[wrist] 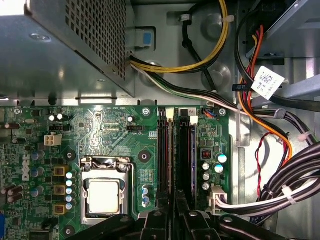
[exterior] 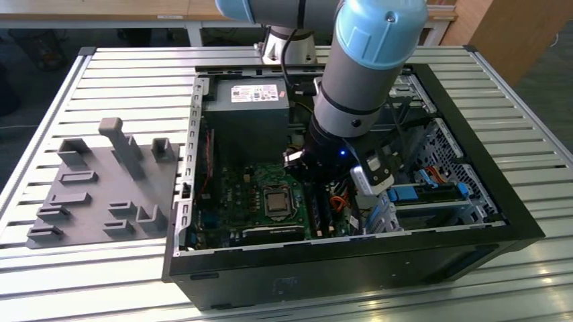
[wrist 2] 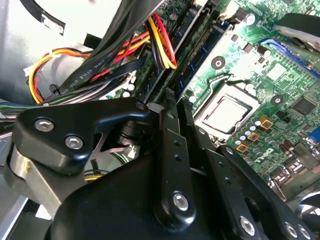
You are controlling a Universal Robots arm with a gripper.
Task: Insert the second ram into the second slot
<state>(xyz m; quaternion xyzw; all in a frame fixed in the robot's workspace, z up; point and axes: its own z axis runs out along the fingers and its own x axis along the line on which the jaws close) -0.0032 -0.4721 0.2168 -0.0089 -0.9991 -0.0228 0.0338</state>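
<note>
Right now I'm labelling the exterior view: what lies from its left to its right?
Grey fixture tray → power supply → CPU socket → end effector → blue drive-bay clips.

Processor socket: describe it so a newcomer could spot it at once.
Find the open black computer case on the slatted table, then the green circuit board inside it. The processor socket lies beside the long black memory slots, and it alone is a square silver plate in a metal frame.
</note>
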